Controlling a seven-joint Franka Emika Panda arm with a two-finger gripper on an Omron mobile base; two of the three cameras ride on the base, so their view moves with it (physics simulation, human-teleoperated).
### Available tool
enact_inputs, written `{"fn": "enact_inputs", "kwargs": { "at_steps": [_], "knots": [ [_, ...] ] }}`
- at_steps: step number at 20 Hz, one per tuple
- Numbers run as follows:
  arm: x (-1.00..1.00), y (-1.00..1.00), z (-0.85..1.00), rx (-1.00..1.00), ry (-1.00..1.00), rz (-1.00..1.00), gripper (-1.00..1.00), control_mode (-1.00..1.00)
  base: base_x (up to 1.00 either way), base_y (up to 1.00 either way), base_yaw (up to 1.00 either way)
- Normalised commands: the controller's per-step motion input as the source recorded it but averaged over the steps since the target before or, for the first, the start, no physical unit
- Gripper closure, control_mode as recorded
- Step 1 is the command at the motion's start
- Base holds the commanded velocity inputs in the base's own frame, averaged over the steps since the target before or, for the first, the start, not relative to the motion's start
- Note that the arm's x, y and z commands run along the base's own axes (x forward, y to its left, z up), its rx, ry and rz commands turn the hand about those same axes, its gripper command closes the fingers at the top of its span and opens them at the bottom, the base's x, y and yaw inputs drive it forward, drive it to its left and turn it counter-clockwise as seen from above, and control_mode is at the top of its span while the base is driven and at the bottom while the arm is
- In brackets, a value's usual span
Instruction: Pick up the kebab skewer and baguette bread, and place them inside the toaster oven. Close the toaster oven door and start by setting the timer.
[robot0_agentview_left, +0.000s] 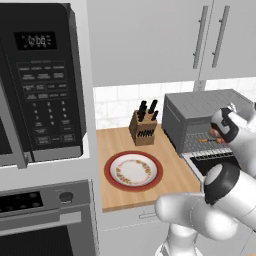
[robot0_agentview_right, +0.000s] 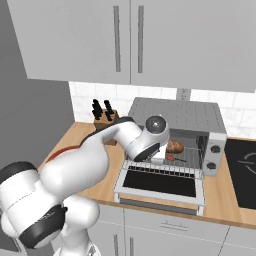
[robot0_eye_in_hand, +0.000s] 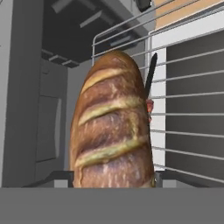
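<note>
pincer (robot0_eye_in_hand: 113, 186) grasping baguette bread (robot0_eye_in_hand: 113, 127) | kebab skewer (robot0_eye_in_hand: 150, 94) beside (on rack) | toaster oven door (robot0_agentview_right: 160, 184) down

A rough, matt brown crust is shown on the baguette bread (robot0_eye_in_hand: 113, 127), thin bare metal wire in the rack (robot0_eye_in_hand: 183, 109), ribbed grey metal on the toaster oven (robot0_agentview_right: 175, 114), and pale smooth wood on the worktop (robot0_agentview_left: 117, 142)

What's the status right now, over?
Gripper shut on baguette at toaster oven mouth. Skewer already on rack. Door open, nothing blocking.
</note>
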Motion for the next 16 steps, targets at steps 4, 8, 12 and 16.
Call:
{"fn": "enact_inputs", "kwargs": {
  "at_steps": [4, 8, 12, 16],
  "knots": [
    [0.22, 0.00, -0.15, 0.00, 0.00, 0.00, 1.00, -1.00, 0.00, 0.00, 0.00],
    [0.12, 0.00, -0.12, 0.00, 0.00, 0.00, 1.00, -1.00, 0.00, 0.00, 0.00],
    [0.10, 0.00, -0.22, 0.00, 0.00, 0.00, 1.00, -1.00, 0.00, 0.00, 0.00],
    [0.12, 0.00, -0.13, 0.00, 0.00, 0.00, 1.00, -1.00, 0.00, 0.00, 0.00]
  ]
}}
